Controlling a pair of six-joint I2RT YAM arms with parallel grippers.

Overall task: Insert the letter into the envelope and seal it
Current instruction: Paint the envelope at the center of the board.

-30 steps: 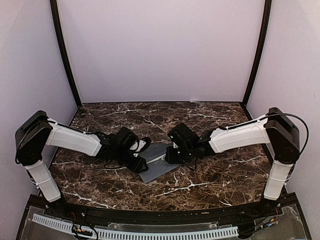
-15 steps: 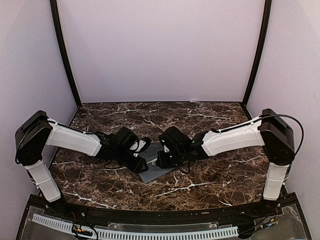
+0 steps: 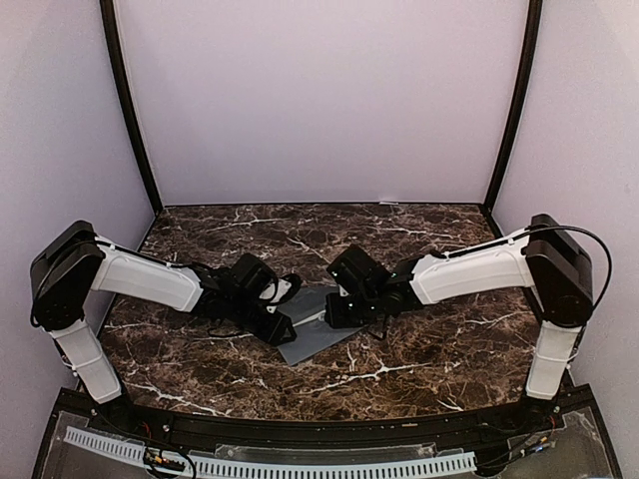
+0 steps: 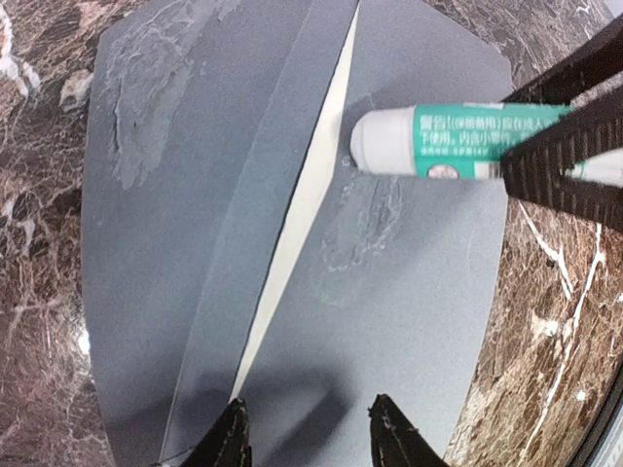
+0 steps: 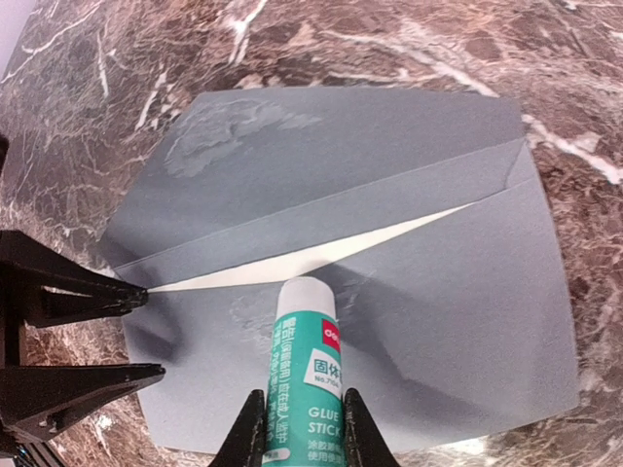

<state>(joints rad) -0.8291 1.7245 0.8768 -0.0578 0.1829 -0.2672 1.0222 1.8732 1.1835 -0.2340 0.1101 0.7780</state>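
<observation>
Flat on the marble table (image 3: 429, 349), near centre: grey envelope (image 3: 318, 339), flap folded out. Tucked inside, only a cream sliver showing at the mouth: letter (image 5: 292, 265). Clenched in the right gripper (image 5: 300, 407): glue stick (image 5: 304, 370), white tip on the envelope beside the mouth. Parted, grasping nothing, tips at the envelope's left end: left gripper (image 4: 310, 436). Shiny glue smears (image 5: 229, 131) on the flap.

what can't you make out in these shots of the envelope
- letter: only a cream sliver shows in both wrist views; the envelope covers the rest.
- glue stick: its base, right wrist view, is cut off by the bottom edge.
- top view: the right gripper hides the glue stick.
</observation>
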